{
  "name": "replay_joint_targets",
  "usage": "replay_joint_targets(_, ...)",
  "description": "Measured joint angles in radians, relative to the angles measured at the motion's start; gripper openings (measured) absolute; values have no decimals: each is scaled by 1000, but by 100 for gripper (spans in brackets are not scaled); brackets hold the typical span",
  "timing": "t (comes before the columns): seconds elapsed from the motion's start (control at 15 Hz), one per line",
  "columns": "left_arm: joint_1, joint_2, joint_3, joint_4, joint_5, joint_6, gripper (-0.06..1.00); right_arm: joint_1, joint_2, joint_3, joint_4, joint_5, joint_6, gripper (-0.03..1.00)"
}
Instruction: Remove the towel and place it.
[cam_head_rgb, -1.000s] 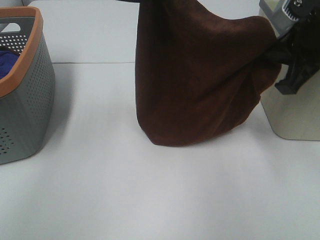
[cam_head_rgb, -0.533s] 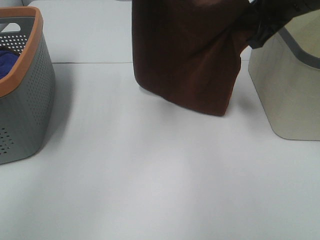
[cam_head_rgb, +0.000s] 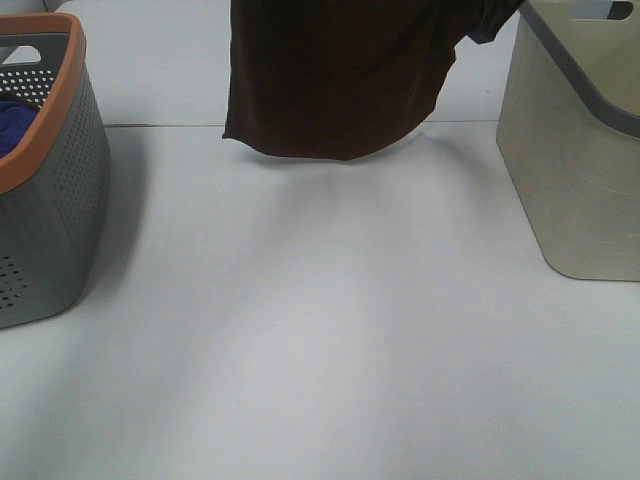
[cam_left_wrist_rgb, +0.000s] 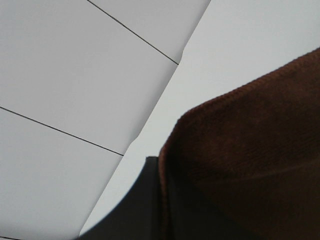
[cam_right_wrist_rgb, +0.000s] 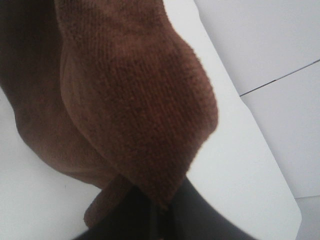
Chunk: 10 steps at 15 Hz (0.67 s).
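Both the left end effector (cam_left_wrist_rgb: 159, 201) and right end effector (cam_right_wrist_rgb: 160, 212) are clamped on the towel (cam_head_rgb: 330, 80), which hangs spread above the desk (cam_head_rgb: 300, 350).

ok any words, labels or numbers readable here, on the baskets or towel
None to read: the dark brown plush towel, the grey perforated plastic basket with an orange rim, the beige plastic basket with a grey rim and the white table show no text.
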Motion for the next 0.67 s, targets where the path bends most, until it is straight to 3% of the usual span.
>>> replay_joint_targets(0.13, 15, 23, 0, 5, -39, -29, 0, 0, 13, 0, 0, -9, -39, 2)
replay_joint_targets(0.27, 36, 50, 0, 9, -116, -69, 0, 0, 33, -18, -1, -77, -91, 2)
replay_joint_targets(0.33, 49, 82, 0, 18, -201, -78, 0, 0, 87, -85, -1, -122, -104, 2)
replay_joint_targets(0.67, 103, 148, 0, 26, -437, -77, 0, 1, 231, -314, 18, -125, -104, 2)
